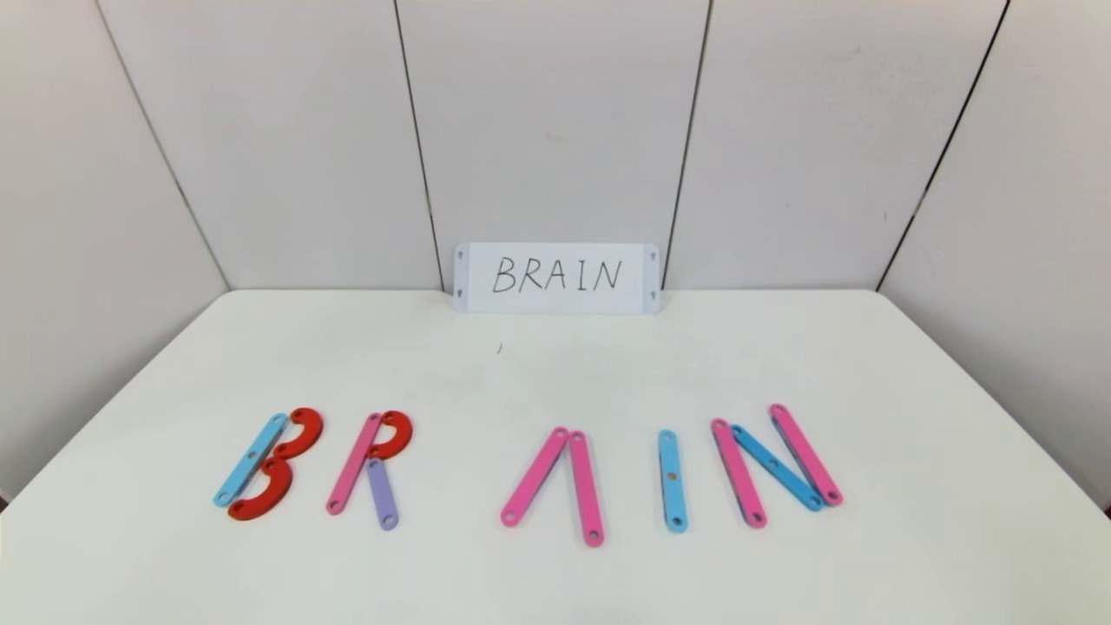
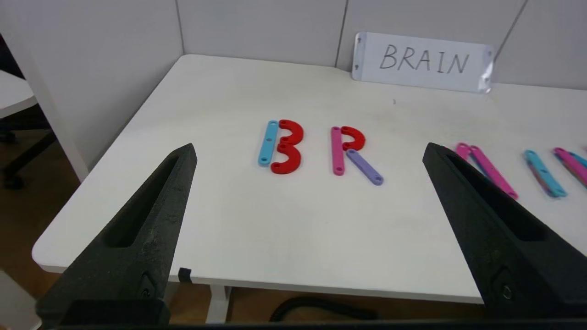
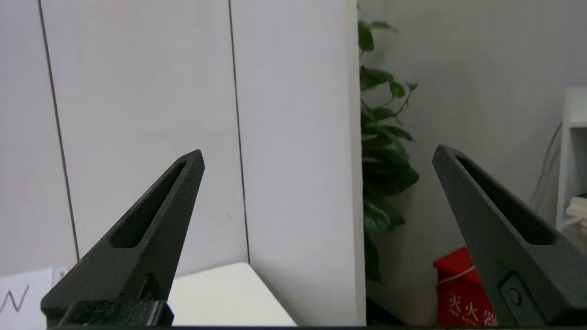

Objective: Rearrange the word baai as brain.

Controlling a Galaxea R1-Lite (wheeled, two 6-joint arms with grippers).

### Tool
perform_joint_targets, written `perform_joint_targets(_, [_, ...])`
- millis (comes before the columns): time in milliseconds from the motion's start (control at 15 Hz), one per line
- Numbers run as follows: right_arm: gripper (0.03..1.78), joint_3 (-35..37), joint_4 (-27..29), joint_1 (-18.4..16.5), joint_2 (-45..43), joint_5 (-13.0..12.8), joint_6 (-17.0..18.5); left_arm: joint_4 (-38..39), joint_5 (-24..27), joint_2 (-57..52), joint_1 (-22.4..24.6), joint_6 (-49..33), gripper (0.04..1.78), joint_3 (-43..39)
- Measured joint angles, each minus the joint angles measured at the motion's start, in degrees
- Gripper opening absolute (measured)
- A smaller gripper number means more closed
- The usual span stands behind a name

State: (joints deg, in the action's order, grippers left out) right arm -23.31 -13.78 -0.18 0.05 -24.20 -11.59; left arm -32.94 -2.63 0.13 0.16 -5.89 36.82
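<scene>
Flat plastic bars and arcs form the word (image 1: 529,469) on smooth table (image 1: 555,373).

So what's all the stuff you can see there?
Red arcs: three, red, left end of row, two in B, one in R.
Blue bars: three, light blue, in B, I and N.
Pink bars: five, pink, in R, A and N.
Purple bar: one, purple, leg of R.
Card: one, white, reads BRAIN, back edge against wall.
Table: one, white.
Plant: one, green, beside wall panel.
Red box: one, below plant.
Left gripper: fingers open, off table's front-left.
Right gripper: fingers open, facing wall.
</scene>
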Motion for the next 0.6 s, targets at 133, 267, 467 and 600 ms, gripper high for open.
perform_joint_targets(133, [1.74, 9.48, -5.35, 0.0, 0.0, 1.82, 0.51, 9.85, -1.63, 0.0, 0.0, 0.55, 1.73, -9.75])
perform_joint_targets(267, [1.74, 17.27, -9.16, 0.0, 0.0, 4.94, 1.1, 15.74, -0.41, 0.0, 0.0, 0.71, 1.73, -15.81])
perform_joint_targets(467, [1.74, 22.52, -9.55, 0.0, 0.0, 10.17, 2.52, 17.07, 0.82, 0.0, 0.0, 0.49, 1.73, -20.94])
perform_joint_targets(600, [1.74, 23.13, -8.13, 0.0, 0.0, 12.68, 2.94, 17.48, 1.93, 0.0, 0.0, 0.99, 1.73, -22.74])
